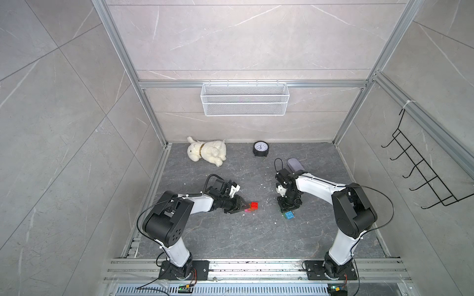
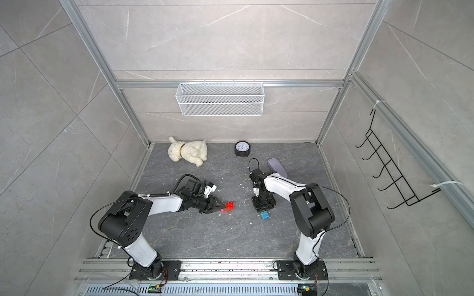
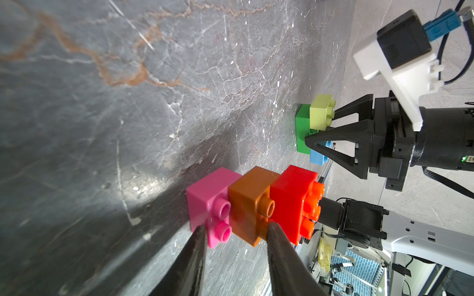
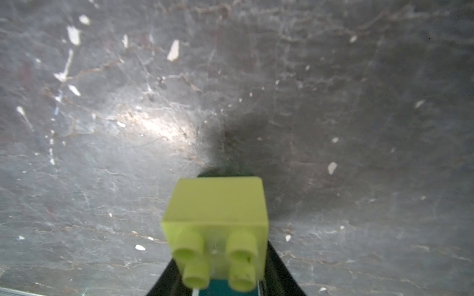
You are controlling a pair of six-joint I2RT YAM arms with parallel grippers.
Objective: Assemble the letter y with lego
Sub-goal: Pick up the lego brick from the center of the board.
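Left gripper [image 3: 236, 226]: two black, tapered, matte fingers pinched on the stepped stem [image 1: 252, 207], one against the pink brick [image 3: 205, 194], one against the orange brick [image 3: 247, 202].

Stem: three short glossy plastic bricks with hollow round studs facing up. Pink sits on the tabletop [image 3: 128, 115], orange a step higher, red brick [image 3: 289, 194] topmost. Lies mid-table, on the left arm's side.

Right gripper [image 1: 286, 208]: black triangular open-frame fingers pointing down, closed against two opposite sides of the yellow-green brick [image 4: 215, 202].

Yellow-green brick: short, four studs, dull finish. Seated on one end of the green brick [image 3: 302, 123].

Green brick: longer bar, flat on the table. The blue brick [image 3: 316, 157] is on its other end, partly hidden by a finger. Well apart from the stem.

Tabletop: dark grey stone-look slab with pale and rust veins and white flecks.

Back edge: cream plush dog [image 1: 206, 151], fluffy, lying on its side; round black clock [image 1: 260, 148] with a white dial.

Rear wall: white wire-mesh basket [image 1: 245, 98].
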